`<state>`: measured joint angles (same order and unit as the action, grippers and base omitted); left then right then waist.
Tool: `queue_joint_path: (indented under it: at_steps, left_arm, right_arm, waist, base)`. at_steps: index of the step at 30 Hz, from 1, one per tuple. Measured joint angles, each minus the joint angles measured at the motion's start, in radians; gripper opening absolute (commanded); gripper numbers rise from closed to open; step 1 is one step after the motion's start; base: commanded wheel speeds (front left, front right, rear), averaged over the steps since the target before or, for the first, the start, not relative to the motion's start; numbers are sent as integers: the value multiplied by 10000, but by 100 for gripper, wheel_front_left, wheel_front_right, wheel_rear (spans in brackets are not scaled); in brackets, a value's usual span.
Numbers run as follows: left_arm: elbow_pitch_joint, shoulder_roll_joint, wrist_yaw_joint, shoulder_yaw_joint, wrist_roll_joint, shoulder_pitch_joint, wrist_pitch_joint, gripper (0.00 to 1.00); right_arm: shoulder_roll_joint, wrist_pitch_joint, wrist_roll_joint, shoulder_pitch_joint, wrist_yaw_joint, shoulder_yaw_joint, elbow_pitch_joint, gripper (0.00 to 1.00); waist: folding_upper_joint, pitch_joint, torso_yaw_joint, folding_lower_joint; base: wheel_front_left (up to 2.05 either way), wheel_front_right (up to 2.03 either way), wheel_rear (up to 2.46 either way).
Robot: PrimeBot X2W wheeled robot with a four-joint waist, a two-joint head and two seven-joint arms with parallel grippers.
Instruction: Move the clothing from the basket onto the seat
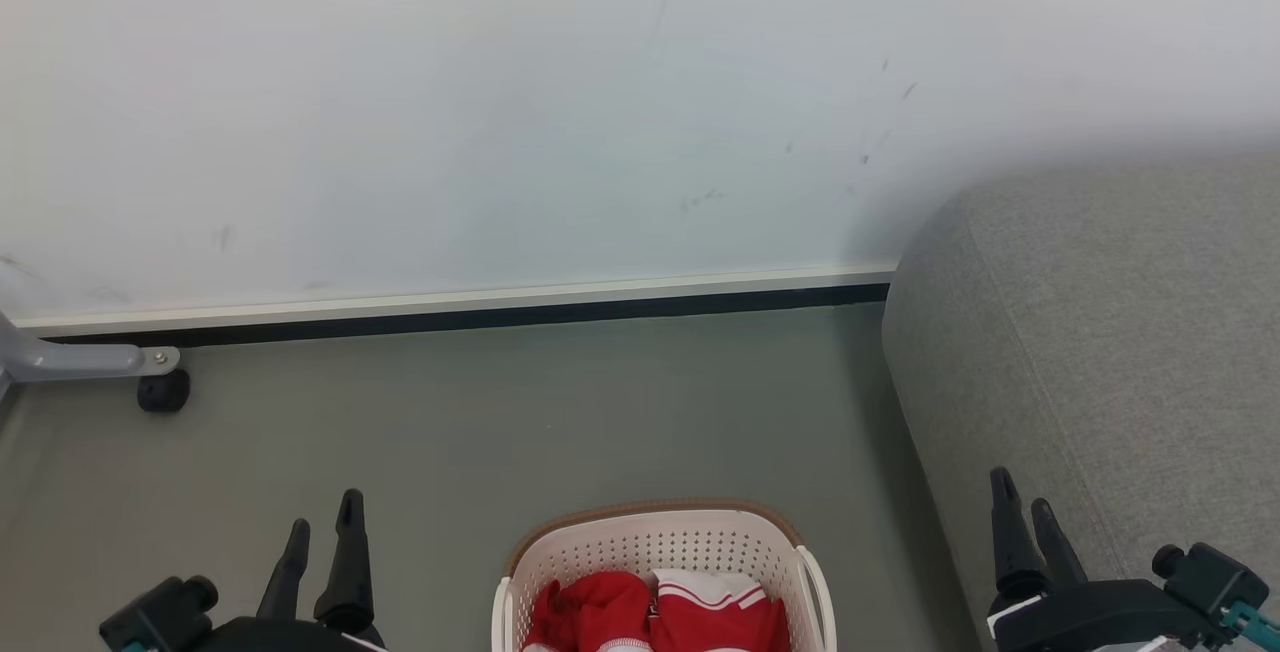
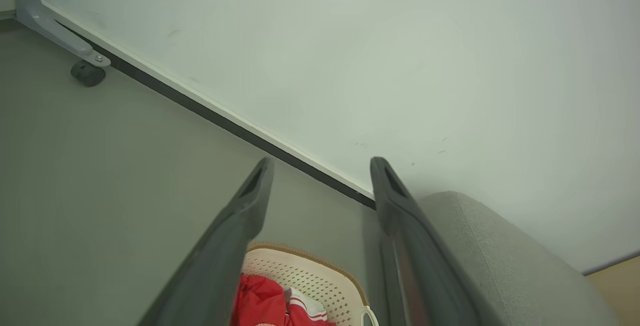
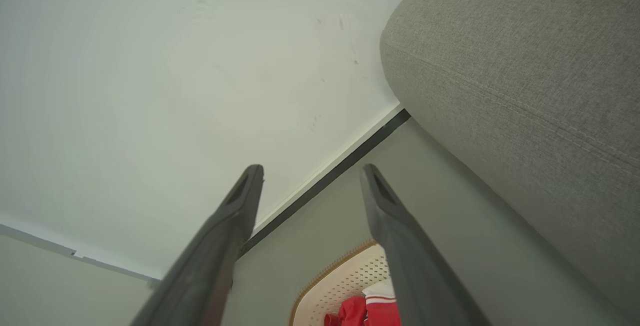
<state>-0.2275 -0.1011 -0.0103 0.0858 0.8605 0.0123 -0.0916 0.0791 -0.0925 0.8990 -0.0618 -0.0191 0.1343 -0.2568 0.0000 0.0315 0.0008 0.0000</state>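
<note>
Clothing (image 1: pixel 600 607) in basket (image 1: pixel 660 542), untouched; pre-grasp step. Left gripper (image 1: pixel 324 510) and right gripper (image 1: pixel 1020 488) both wide, empty. Next: reach in, pinch 1 garment, lift to seat (image 1: pixel 1100 352).

A pale, faintly scuffed wall (image 1: pixel 450 112) meets a grey-green floor (image 1: pixel 520 412) along a dark skirting strip (image 1: pixel 500 316). At left, 1 grey metal leg (image 1: pixel 80 360) rides on a black castor (image 1: pixel 163 392).

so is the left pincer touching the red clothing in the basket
Apart. Head view: the left pincer stands open over grey floor, with a clear gap to the cream perforated plastic basket holding the red-and-white clothing.
</note>
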Motion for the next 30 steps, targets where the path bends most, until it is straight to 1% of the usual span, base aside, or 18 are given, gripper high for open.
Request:
queue_joint_path:
  at_steps: [12, 25, 30]
  left_arm:
    - [58, -219, -280, 276, -1910, -242, -443, 100]
    - [77, -299, -612, 520, -3680, -440, -947, 100]
    - [84, -318, -648, 546, -4247, -477, -1126, 100]
  right_arm:
    - [134, -437, -1722, 101, -282, 456, 52, 100]
    - [309, -913, -3509, 150, -614, 928, 77, 100]
    - [364, -1106, -4146, 153, -736, 1089, 102, 100]
  waist:
    - [0, 70, -7, 0]
    - [0, 134, -27, 0]
    - [1, 161, -32, 0]
  base:
    - [0, 0, 0]
    - [0, 0, 0]
    - [0, 0, 0]
